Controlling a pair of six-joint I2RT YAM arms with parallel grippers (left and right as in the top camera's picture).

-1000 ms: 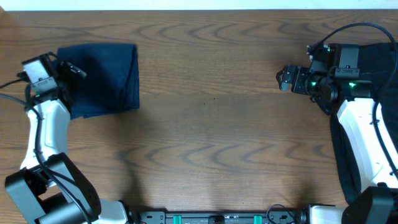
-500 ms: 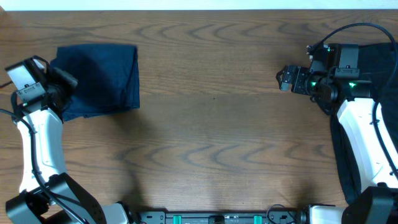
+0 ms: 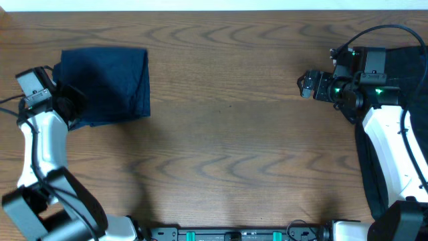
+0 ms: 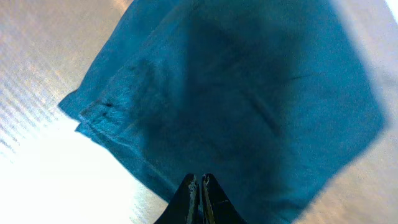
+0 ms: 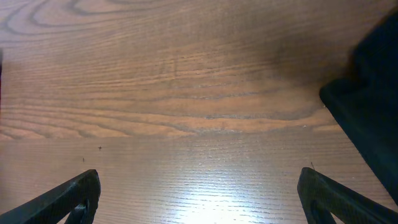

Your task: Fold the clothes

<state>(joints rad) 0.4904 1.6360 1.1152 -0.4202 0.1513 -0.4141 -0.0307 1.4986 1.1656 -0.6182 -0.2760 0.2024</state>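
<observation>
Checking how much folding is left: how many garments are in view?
2. A folded navy garment lies far left. A black one sits at the right edge, partly covered. That black heap may hide more.

No text, label or number can be read anywhere here.

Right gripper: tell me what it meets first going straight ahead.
Probably the bare table: ahead of the right gripper its wrist view shows only wood. The dark cloth lies off to the side; depth is unclear.
</observation>
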